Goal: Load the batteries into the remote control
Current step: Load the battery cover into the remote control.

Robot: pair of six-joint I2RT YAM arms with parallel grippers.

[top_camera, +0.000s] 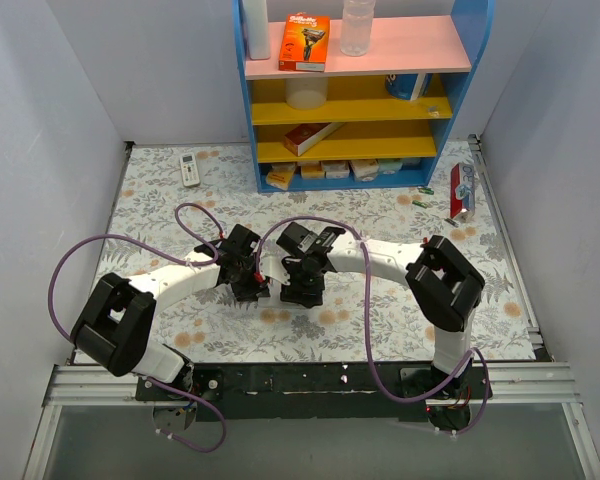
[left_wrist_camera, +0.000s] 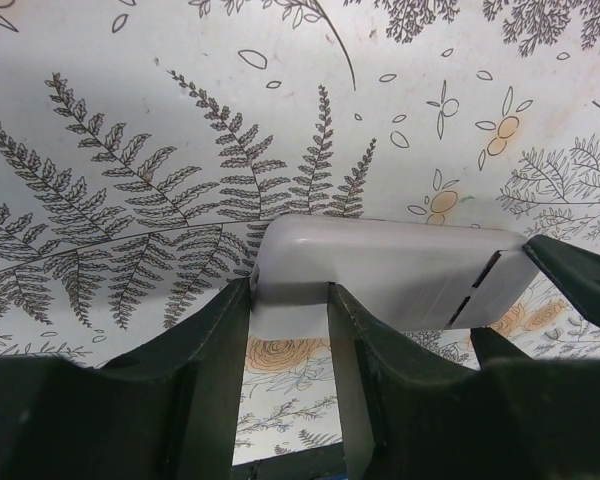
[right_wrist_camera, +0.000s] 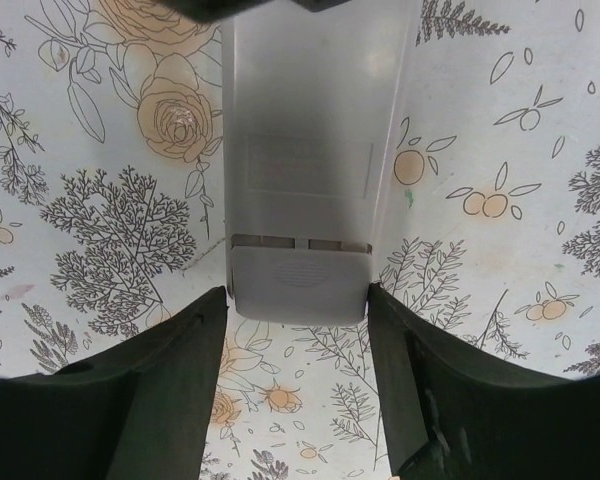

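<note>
Clenching the left jaws on one end of the remote control [left_wrist_camera: 380,265]; pinching its cover end between the right jaws, both sides touched, over the worktop [left_wrist_camera: 130,100].

Bright, even, diffuse light from above. The top view is sharp, with mild wide-angle bend at the edges. In the wrist views the fern-and-flower-printed white worktop [left_wrist_camera: 130,120] is crisp. The dark right end effector fingers [right_wrist_camera: 170,400] are underexposed and soft. The slim white plastic remote control [right_wrist_camera: 300,150] looks grey and shaded.
</note>
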